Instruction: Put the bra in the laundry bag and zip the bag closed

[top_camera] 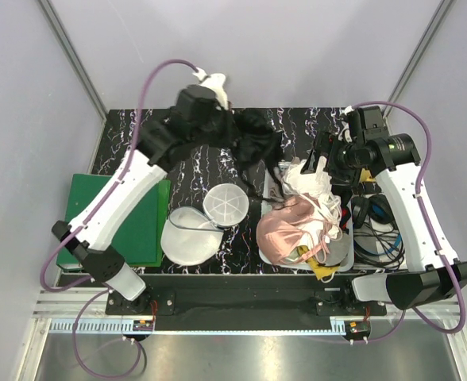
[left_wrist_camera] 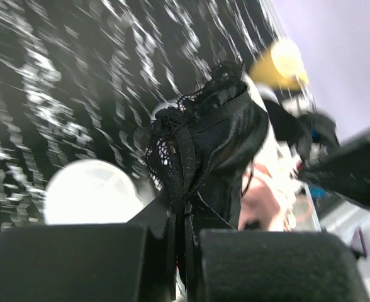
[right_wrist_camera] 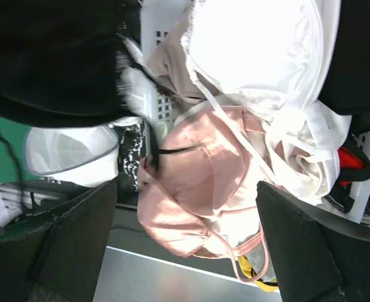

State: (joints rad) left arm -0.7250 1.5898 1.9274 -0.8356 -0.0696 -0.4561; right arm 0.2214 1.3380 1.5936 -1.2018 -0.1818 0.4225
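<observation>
My left gripper (top_camera: 235, 125) is shut on the black bra (top_camera: 257, 147) and holds it in the air over the back of the table, the fabric hanging down to its right. In the left wrist view the black lace bra (left_wrist_camera: 210, 141) is pinched between my fingers (left_wrist_camera: 185, 251). The round white mesh laundry bag (top_camera: 192, 234) lies open on the table at front centre, its ribbed round panel (top_camera: 225, 204) propped up. It shows as a white blur in the left wrist view (left_wrist_camera: 87, 192). My right gripper (top_camera: 319, 159) is open and empty above the basket (right_wrist_camera: 186, 233).
A white basket (top_camera: 346, 252) at the right holds a shiny pink garment (top_camera: 285, 230) and white cloth (top_camera: 309, 184). A green mat (top_camera: 142, 226) lies at the left. Black cables (top_camera: 376, 230) lie right of the basket. The table has a black marbled top (top_camera: 178, 171).
</observation>
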